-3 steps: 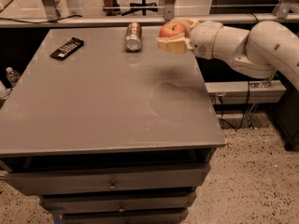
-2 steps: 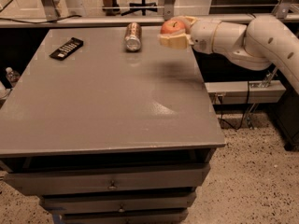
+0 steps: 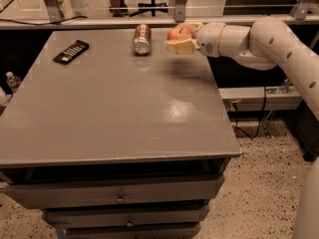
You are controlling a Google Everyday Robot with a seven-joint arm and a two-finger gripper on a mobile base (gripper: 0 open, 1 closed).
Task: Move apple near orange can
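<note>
Over the table's [image 3: 124, 118] far edge, the gripper [image 3: 179, 38] is clasping the apple [image 3: 179, 32] near the orange can [image 3: 142, 39]; lowering seems next.

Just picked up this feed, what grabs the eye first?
The white arm reaches in from the right, its claw shut on the apple above the far right edge of the grey table. Just left of it, the orange can lies on its side, apart from the apple; a black remote control sits at the far left.
</note>
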